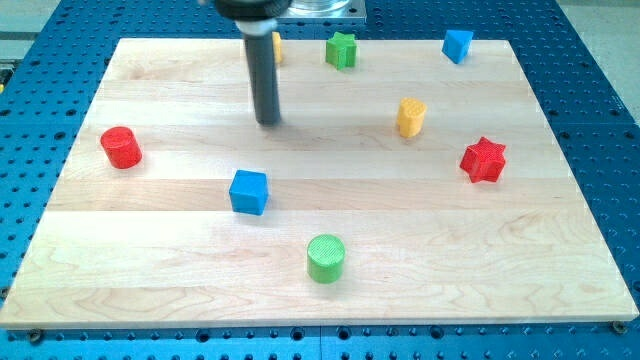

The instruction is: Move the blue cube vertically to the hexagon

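The blue cube (249,192) sits on the wooden board (150,260), left of its middle. The yellow hexagon (411,117) stands toward the view's upper right. My tip (268,122) rests on the board above the blue cube and slightly to its right, with a clear gap between them. The rod rises from the tip to the view's top edge.
A red cylinder (121,147) is at the view's left. A green cylinder (325,258) is below the cube to its right. A red star (484,160) is at the right. A green star (341,49), another blue block (457,45) and a yellow block (277,47) partly behind the rod line the top edge.
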